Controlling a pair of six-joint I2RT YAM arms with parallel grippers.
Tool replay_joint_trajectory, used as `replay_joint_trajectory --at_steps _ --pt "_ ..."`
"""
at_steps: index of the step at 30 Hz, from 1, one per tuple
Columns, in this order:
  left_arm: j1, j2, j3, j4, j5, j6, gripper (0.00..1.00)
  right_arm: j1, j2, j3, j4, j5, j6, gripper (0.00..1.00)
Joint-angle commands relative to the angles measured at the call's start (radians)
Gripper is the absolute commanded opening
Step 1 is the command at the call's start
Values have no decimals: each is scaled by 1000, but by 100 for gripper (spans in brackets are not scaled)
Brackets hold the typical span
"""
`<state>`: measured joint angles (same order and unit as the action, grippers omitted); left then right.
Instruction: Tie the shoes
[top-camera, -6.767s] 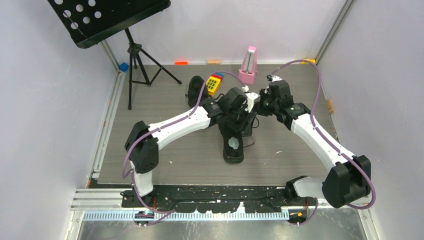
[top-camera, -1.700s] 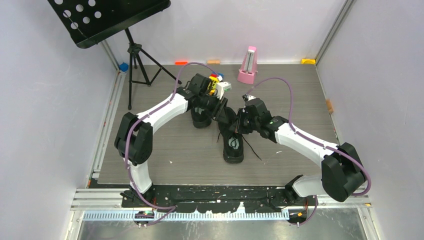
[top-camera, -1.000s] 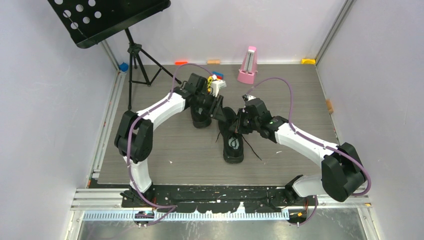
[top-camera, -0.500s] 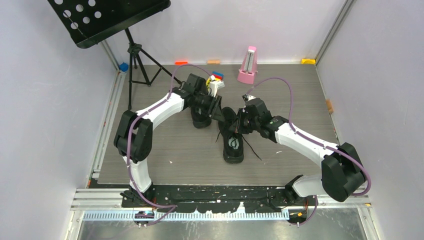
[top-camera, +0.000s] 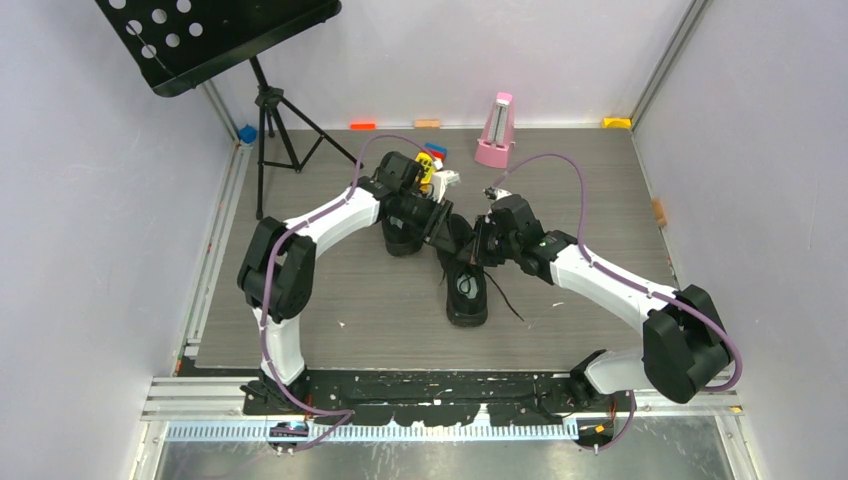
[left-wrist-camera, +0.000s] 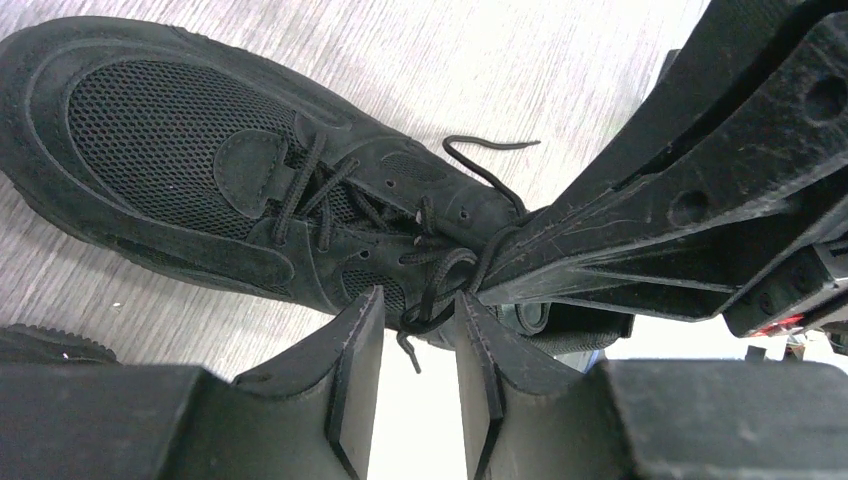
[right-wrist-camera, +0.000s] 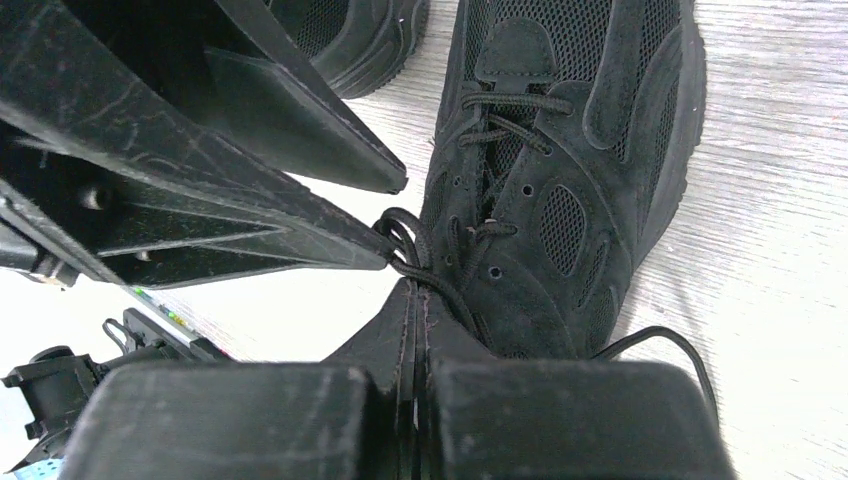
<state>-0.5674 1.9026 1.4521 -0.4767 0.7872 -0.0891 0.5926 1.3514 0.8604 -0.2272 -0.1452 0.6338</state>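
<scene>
One black shoe (top-camera: 466, 290) lies mid-table, its pale insole showing; it also shows in the left wrist view (left-wrist-camera: 200, 160) and the right wrist view (right-wrist-camera: 570, 170). The second shoe (top-camera: 400, 238) lies just left of it, partly under my left arm; its heel shows in the right wrist view (right-wrist-camera: 375, 35). My right gripper (right-wrist-camera: 414, 292) is shut on a lace loop (right-wrist-camera: 405, 240) at the first shoe's eyelets. My left gripper (left-wrist-camera: 418, 302) is open, its fingers on either side of that loop (left-wrist-camera: 440, 290). The two grippers (top-camera: 447, 232) (top-camera: 477, 250) meet tip to tip over the shoe's tongue.
A loose lace end (top-camera: 508, 303) trails on the table right of the shoe. A colourful toy block (top-camera: 430, 160) sits behind my left wrist. A pink metronome (top-camera: 496, 128) stands at the back. A black music stand's tripod (top-camera: 272, 130) stands back left.
Since 6.8 s ago both arms have swung left and come down onto the first shoe's laces. In the last second my left wrist shifted slightly; the right arm has stayed still.
</scene>
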Motion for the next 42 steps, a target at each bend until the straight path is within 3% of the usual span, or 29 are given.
replay_joint_trajectory --at_steps 1,6,10,12,19,23,26,37,42 --pt "-8 12 46 -12 31 20 32 -1 5 45 19 -11 -13 0" --pt "-9 15 47 -1 55 15 25 -1 10 46 22 -14 -13 0" --pt "-9 8 44 17 57 -3 5 -1 9 46 19 -12 -12 0" --pt "-7 0 37 28 57 -11 0 -1 6 45 15 -8 -14 0" --pt "6 -70 -10 62 29 -26 0 -1 -33 34 -19 35 -19 4" --pt "9 -122 -29 65 -19 -24 0 -1 -70 34 -42 45 -22 26" --pt "11 -152 -34 60 -61 -22 0 -1 -108 32 -63 58 -24 35" --pt "11 -284 -60 89 -228 -55 0 -21 -216 25 -127 111 -46 48" --pt "11 -367 -84 63 -409 -64 0 -57 -248 -7 -142 100 -64 55"
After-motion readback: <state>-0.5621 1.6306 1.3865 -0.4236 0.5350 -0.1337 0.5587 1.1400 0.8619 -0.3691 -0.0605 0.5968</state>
